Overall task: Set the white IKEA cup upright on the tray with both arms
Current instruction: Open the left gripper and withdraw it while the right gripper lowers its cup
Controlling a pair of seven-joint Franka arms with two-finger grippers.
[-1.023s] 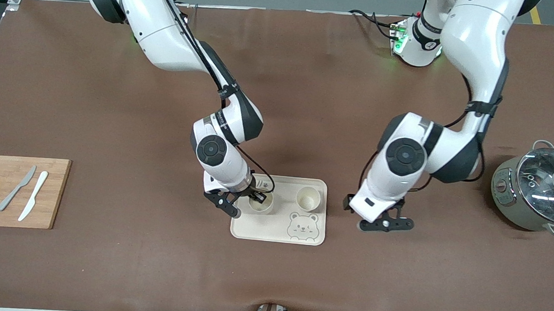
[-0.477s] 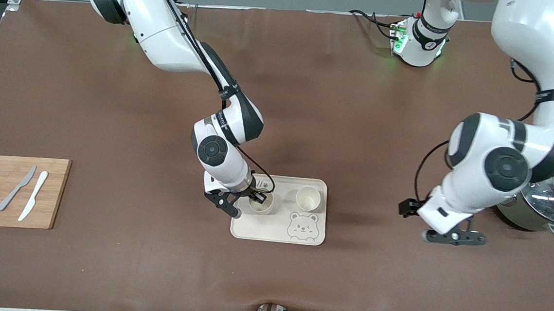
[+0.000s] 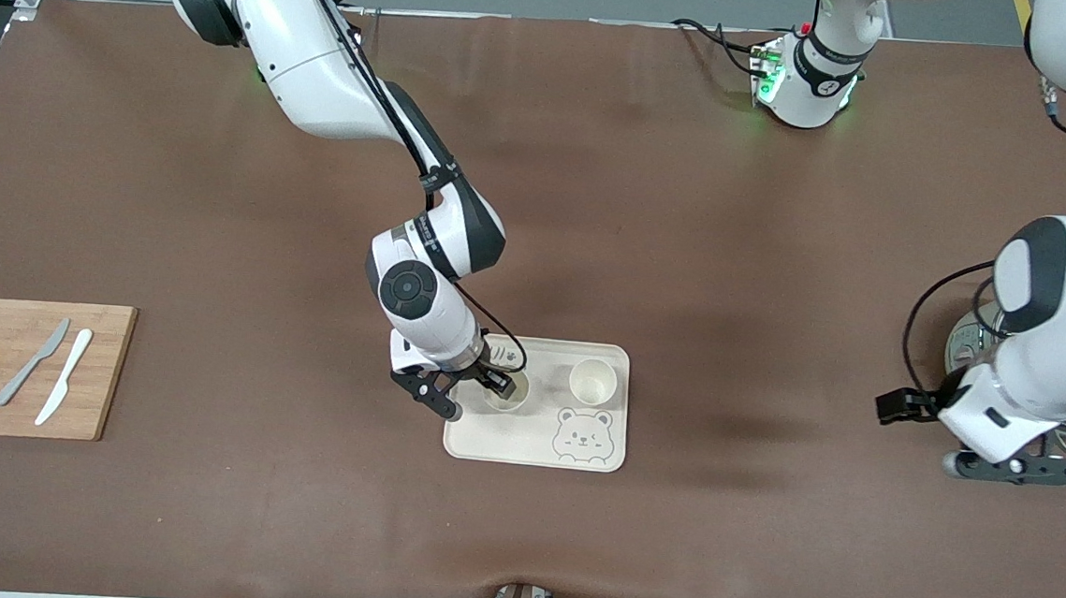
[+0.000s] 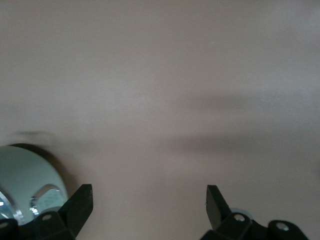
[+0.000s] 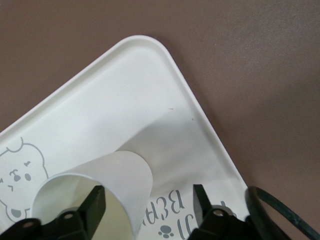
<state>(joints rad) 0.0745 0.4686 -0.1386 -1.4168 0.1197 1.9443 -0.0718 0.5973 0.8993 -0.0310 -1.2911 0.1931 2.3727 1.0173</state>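
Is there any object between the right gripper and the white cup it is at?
Nothing visible: the right gripper has its fingers open astride the rim of the white cup, upright on the cream bear-printed tray.

From my remote station, the only lettering I can make out sits on the cream tray (image 5: 150, 85): grey capitals beside a paw print, seen upside down in the right wrist view, with only "BEA" readable. I can read nothing else on the table.
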